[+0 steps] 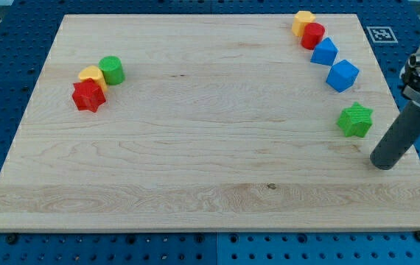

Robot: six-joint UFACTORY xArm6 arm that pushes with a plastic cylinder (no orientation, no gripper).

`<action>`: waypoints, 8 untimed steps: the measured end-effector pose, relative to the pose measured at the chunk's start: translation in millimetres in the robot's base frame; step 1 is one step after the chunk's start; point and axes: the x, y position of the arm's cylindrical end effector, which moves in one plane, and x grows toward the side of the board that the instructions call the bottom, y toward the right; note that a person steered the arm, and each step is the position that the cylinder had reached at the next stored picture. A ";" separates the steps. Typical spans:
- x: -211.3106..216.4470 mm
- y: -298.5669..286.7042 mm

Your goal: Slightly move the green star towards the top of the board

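Observation:
The green star (pixel 355 119) lies on the wooden board (pixel 210 184) at the view's right, below the middle. My tip (pixel 383 163) rests on the board just below and to the right of the star, a short gap apart from it. The dark rod slants up to the view's right edge.
Two blue blocks (pixel 324 52) (pixel 343 75) sit above the star. A red cylinder (pixel 313 35) and a yellow block (pixel 303 22) are at the top right. At the left, a green cylinder (pixel 111 70), a yellow block (pixel 91 74) and a red star (pixel 88 96) cluster together.

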 end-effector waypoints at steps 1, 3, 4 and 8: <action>-0.4 0.0; -33.4 -0.8; -38.2 -2.9; -38.5 -7.7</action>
